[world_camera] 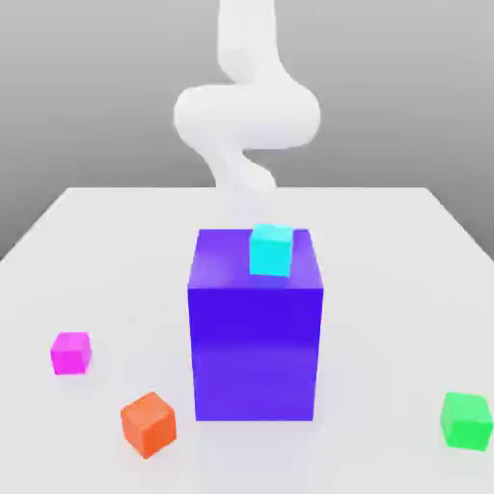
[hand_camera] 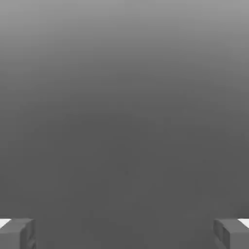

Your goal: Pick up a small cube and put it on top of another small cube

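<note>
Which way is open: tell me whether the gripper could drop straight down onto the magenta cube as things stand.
Probably yes. The magenta cube sits alone on the table, apart from the orange cube and the big blue-violet block, with nothing above it. The gripper is open and empty.

1. We find no text, label, brand, number or sign that can be read anywhere in either view.
2. The faces of the cubes and of the big block are plain colour, with no markings on them.
3. The surface [world_camera: 96, 251] is bare of print as well.
</note>
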Controlling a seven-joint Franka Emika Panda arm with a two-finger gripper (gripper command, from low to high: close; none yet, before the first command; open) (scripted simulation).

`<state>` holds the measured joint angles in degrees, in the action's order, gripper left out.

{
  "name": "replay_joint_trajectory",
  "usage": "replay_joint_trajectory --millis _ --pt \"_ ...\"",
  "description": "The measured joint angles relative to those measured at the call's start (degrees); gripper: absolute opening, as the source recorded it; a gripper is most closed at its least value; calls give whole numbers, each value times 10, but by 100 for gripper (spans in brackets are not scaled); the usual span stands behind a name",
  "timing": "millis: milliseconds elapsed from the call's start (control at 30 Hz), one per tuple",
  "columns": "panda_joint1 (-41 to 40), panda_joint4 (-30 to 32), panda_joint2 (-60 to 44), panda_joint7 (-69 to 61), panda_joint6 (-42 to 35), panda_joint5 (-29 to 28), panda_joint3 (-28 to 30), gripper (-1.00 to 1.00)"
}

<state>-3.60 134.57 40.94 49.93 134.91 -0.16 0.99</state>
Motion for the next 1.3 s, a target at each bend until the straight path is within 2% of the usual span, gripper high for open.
replay_joint_trajectory --millis 467,667,767,900,933,1167,1300 --pt "-195 164 -297 243 187 -5 87 0" --pt "-269 233 -423 321 266 25 134 0" --pt "-289 237 -487 306 311 71 118 0" --pt "-343 222 -569 268 376 124 52 0" --pt "-354 219 -585 263 389 131 40 -100" --pt "-356 218 -586 264 390 129 37 -100" --pt "-325 233 -516 303 335 78 81 -100"
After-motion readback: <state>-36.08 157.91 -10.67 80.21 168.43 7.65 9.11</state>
